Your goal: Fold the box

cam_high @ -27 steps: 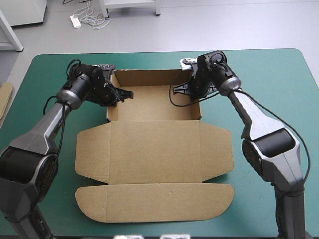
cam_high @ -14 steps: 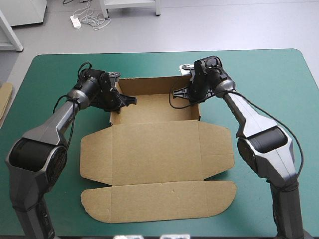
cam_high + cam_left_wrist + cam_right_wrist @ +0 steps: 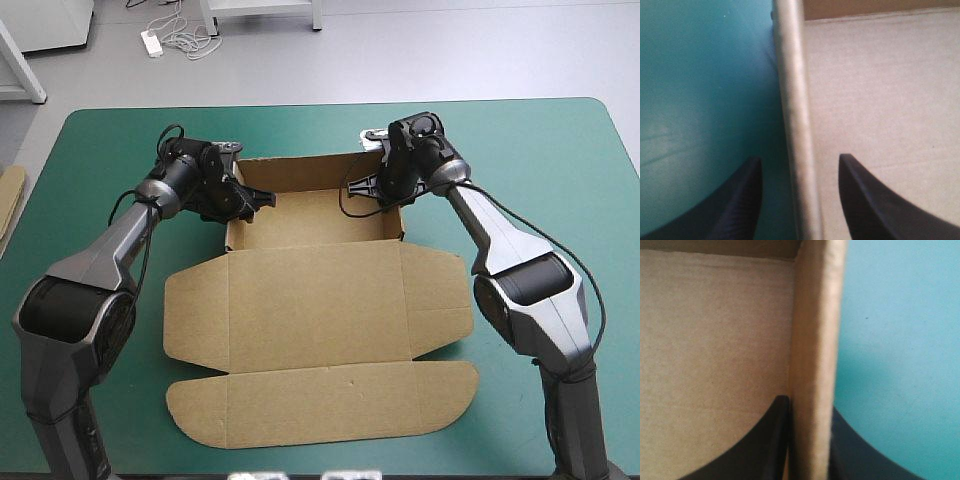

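Note:
The brown box (image 3: pixel 310 215) lies mid-table as an open tray with its walls raised at the far end. Its lid and flaps (image 3: pixel 320 330) lie flat toward the near edge. My left gripper (image 3: pixel 247 200) is at the tray's left wall. In the left wrist view the gripper (image 3: pixel 797 200) stands open astride that wall's top edge (image 3: pixel 792 100), with a gap on each side. My right gripper (image 3: pixel 386 186) is at the tray's right wall. In the right wrist view the gripper (image 3: pixel 810 440) is pressed on the wall (image 3: pixel 815 340) from both sides.
An edge of more brown board (image 3: pixel 10 200) shows at the table's left edge. Bare teal-green cover (image 3: pixel 540 170) lies to the right of the box and along the far edge behind it.
Both grippers have drawn inward, the left one farther. The tray's side walls stand closer together than earlier, and the whole box has slid slightly to the right.

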Tool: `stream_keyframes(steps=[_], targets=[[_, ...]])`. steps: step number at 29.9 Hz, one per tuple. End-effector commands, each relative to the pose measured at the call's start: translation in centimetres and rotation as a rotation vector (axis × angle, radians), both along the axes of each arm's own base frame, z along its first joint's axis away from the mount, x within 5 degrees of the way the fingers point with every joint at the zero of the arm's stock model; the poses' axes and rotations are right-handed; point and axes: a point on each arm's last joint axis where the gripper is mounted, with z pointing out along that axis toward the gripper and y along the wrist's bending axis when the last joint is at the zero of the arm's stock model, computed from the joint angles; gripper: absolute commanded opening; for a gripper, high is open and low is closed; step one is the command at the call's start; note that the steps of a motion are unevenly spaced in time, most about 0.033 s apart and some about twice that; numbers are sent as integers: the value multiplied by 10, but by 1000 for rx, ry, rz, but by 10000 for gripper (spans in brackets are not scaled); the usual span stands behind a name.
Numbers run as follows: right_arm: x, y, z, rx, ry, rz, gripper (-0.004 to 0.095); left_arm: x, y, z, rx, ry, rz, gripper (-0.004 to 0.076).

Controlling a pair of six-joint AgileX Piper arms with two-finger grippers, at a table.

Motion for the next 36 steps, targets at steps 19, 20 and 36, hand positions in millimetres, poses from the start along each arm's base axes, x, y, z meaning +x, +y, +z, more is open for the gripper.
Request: stream_keyframes(steps=[19, 20, 36], targets=[[-22, -33, 102, -55, -269, 7, 560, -7, 1, 70, -32, -179, -29, 430], [-25, -34, 107, -49, -279, 7, 560, -8, 1, 77, -31, -185, -30, 430], [-46, -37, 142, 11, -337, 56, 560, -43, 14, 183, 45, -338, -170, 237]])
